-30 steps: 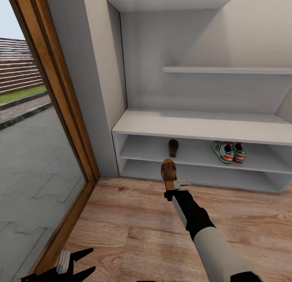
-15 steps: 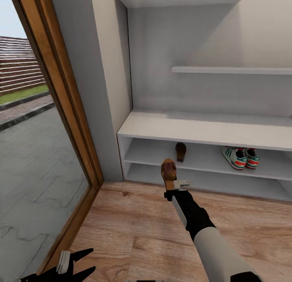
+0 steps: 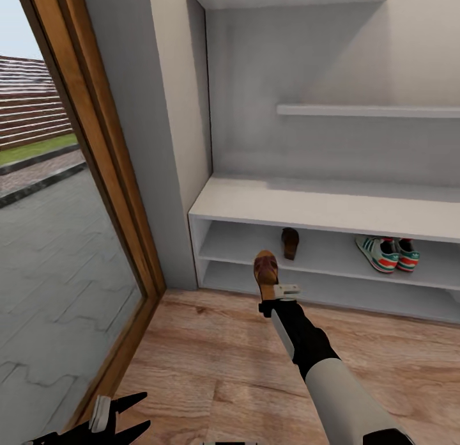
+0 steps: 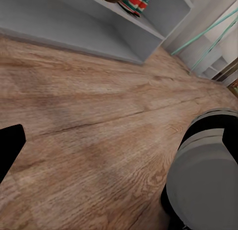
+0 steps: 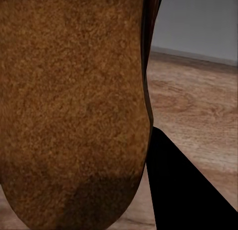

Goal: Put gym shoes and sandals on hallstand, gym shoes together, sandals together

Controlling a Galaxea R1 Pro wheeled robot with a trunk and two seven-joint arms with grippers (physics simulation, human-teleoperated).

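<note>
My right gripper (image 3: 273, 293) is shut on the heel of a brown sandal (image 3: 266, 270), held above the corridor floor (image 3: 211, 362) in front of the hallstand (image 3: 319, 205). The right wrist view looks onto that sandal's tan insole (image 5: 69, 106). A second sandal (image 3: 291, 242) lies on the hallstand's upper open tier, just beyond the held one. Two gym shoes (image 3: 381, 253) stand side by side on the same tier further right; one gym shoe (image 4: 135, 1) also shows in the left wrist view. My left gripper (image 3: 144, 410) hangs open and empty low at the left.
A wood-framed glass door (image 3: 96, 151) runs along the left, with paving outside. A grey wall panel (image 3: 172, 112) meets the hallstand's left end. Stepped shelves (image 3: 364, 110) hang above the bench. My own grey base (image 4: 208, 170) shows in the left wrist view.
The whole view has shifted, so the camera moved: the hallstand and shoes now sit further right and slightly nearer. The right arm with the sandal keeps its place in the picture.
</note>
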